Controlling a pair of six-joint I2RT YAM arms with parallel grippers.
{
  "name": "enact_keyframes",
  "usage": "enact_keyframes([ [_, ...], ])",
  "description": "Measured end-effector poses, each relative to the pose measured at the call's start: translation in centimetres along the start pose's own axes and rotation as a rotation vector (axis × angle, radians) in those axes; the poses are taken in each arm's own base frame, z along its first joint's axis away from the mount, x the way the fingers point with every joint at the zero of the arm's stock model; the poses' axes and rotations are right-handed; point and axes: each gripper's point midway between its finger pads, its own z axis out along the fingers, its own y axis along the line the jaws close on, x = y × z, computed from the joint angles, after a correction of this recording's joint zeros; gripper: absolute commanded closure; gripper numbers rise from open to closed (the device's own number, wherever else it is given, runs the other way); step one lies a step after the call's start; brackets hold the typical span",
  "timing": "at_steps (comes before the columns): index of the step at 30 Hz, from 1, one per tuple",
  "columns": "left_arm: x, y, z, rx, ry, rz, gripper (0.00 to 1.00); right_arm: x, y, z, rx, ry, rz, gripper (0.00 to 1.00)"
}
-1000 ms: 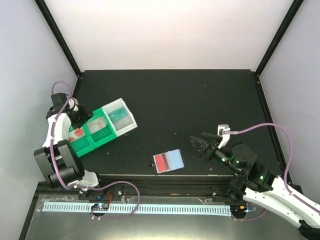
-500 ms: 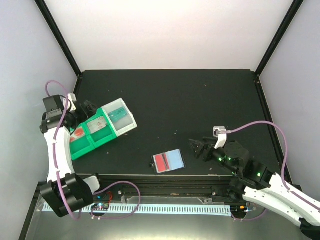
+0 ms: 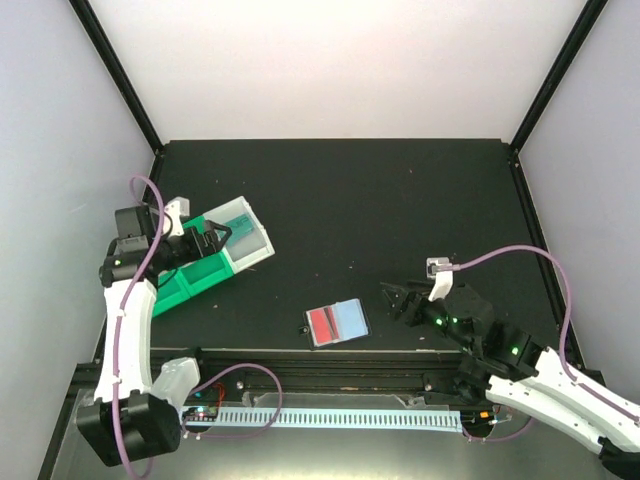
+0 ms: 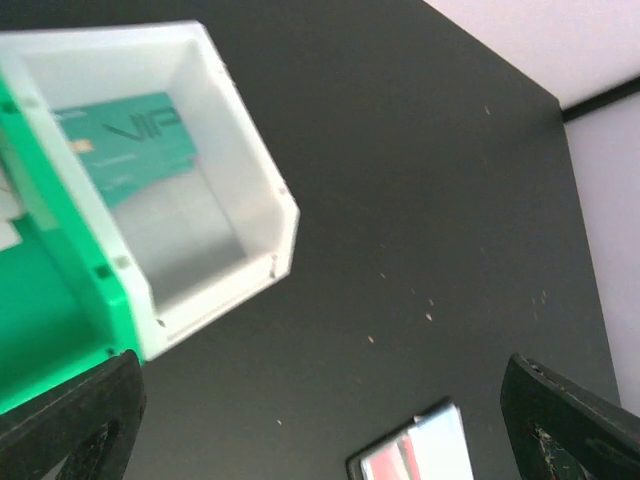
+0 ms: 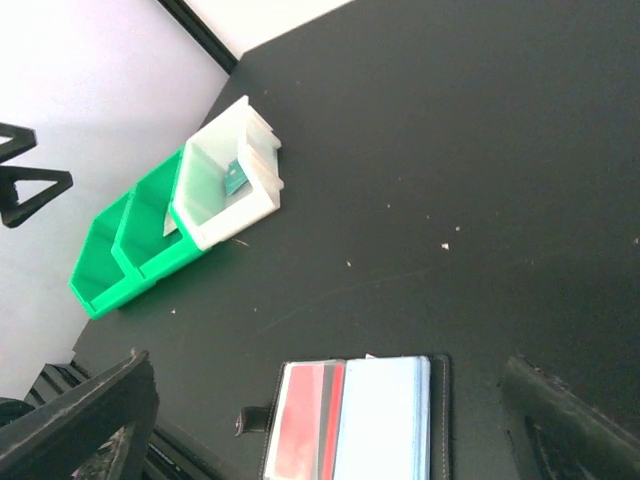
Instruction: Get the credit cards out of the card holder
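Note:
The card holder (image 3: 337, 323) lies open and flat near the table's front edge, a red card (image 3: 323, 322) in its left panel and a pale blue panel on its right. The right wrist view shows the card holder (image 5: 350, 420) close below my right gripper (image 5: 330, 400), which is open and empty. In the top view the right gripper (image 3: 400, 297) hovers just right of the holder. My left gripper (image 3: 210, 238) is open and empty over the tray. A corner of the card holder (image 4: 420, 455) shows in the left wrist view. A green card (image 4: 120, 140) lies in the tray's clear compartment.
The green-and-clear compartment tray (image 3: 240, 262) sits at the left of the black table, angled. Black frame posts stand at the table's back corners, and the table's left wall is close to the tray.
The left arm has swung rightward across the tray, from its left end toward the clear compartment, and its jaws have opened. The right gripper has drifted slightly nearer the front edge.

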Motion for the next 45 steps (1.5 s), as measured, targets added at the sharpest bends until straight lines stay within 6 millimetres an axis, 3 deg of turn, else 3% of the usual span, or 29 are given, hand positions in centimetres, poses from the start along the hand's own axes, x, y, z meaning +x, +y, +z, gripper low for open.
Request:
enact_keyframes([
  [4,2.6,-2.1,0.3,0.066,0.050,0.056,0.01,0.9,-0.6,0.8,0.036,0.037,-0.004,0.23],
  [10,6.9,-4.2,0.3,0.144,0.120,0.128,0.01,3.0,-1.6,2.4,0.088,0.119,-0.010,0.51],
  [15,9.8,-5.3,-0.2,0.201,0.151,0.154,0.01,5.7,-2.8,4.1,0.124,0.206,-0.020,0.64],
  [21,11.6,-6.9,-1.1,0.274,0.146,0.167,0.01,8.7,-3.1,6.1,0.134,0.324,-0.018,0.69],
  [27,14.3,-8.0,-0.3,0.325,0.231,0.155,0.02,11.2,-2.9,7.8,0.116,0.426,-0.008,0.73],
  [33,16.5,-8.9,1.3,0.358,0.309,0.156,0.10,12.9,-2.2,9.0,0.062,0.475,0.027,0.73],
  [45,20.1,-8.5,4.9,0.385,0.401,0.100,0.19,15.7,-0.7,10.7,0.007,0.567,0.043,0.74],
])
